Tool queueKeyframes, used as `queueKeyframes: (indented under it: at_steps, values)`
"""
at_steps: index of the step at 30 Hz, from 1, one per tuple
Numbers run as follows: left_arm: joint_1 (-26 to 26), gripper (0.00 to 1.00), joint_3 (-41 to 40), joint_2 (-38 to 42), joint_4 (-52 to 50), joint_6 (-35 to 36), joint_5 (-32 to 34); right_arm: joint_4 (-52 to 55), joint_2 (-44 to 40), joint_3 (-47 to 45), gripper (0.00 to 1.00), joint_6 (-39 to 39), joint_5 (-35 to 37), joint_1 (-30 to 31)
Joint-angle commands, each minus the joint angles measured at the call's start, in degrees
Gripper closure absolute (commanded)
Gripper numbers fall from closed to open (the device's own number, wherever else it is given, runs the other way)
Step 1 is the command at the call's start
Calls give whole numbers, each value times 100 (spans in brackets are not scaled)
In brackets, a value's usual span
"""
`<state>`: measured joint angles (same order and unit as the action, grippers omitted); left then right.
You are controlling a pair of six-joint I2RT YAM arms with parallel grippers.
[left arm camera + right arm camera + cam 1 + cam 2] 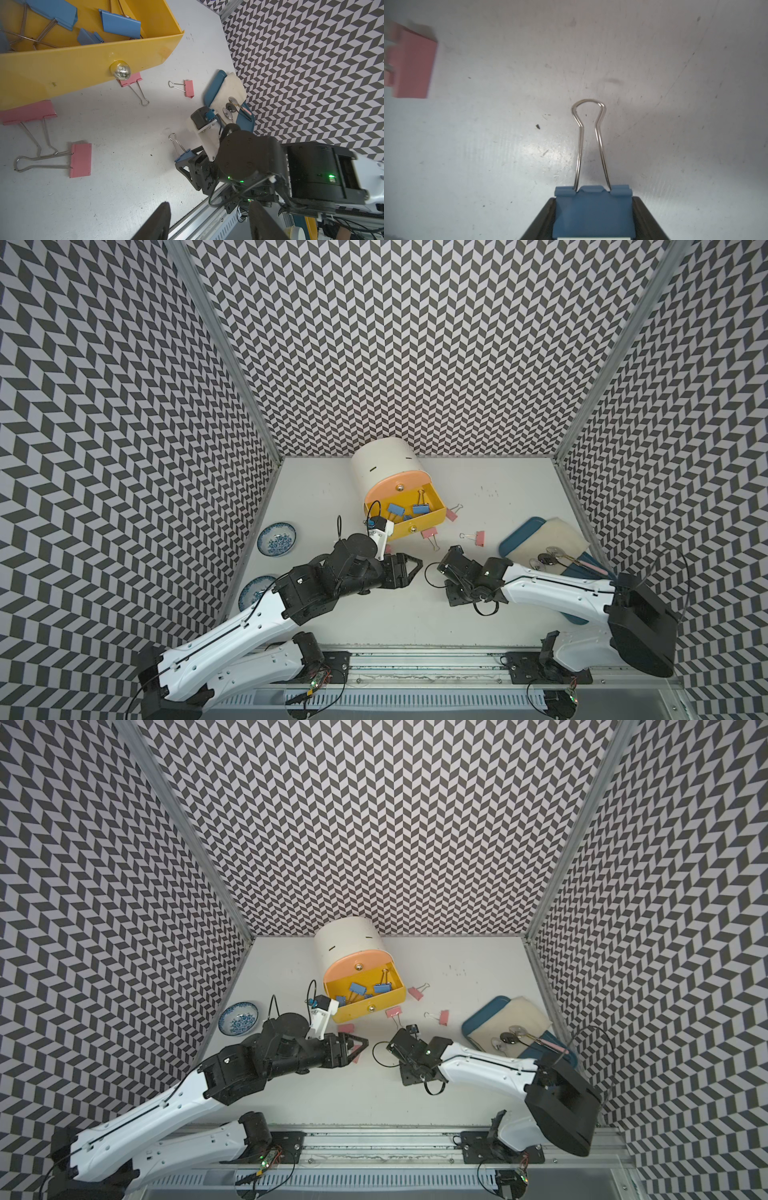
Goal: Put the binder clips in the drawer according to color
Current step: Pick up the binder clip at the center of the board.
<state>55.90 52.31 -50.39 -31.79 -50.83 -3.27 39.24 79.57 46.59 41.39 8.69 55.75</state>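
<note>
B&w chevron-pattern walls (pixel 415 344) on 3 sides, alu corner posts (pixel 230 360). White, scuffed worktop (pixel 374 614); metal rail (pixel 415 666) along front edge. Even bright light, soft shadows.

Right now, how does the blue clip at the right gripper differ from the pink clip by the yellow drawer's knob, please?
The blue clip sits in the right gripper; the pink clip lies loose on the table. The blue clip is clear of the yellow drawer; the pink clip is partly hidden by its front. Both have wire handles.
</note>
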Motion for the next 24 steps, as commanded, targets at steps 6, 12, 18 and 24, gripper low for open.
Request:
queueKeyframes:
  at_steps: [6, 12, 18, 24]
  values:
    - [-169, 36, 424, -347, 92, 296, -61, 317, -1002, 284, 65, 229, 43, -232]
    - [-501, 36, 809, -692, 179, 501, -437, 357, -1736, 535, 65, 171, 24, -647]
    - [-863, 36, 1273, -1000, 200, 711, -867, 406, -1957, 1071, 65, -94, -353, -1188]
    - [-1247, 36, 1809, -1363, 164, 946, -1277, 461, -1567, 1970, 65, -333, -480, -1249]
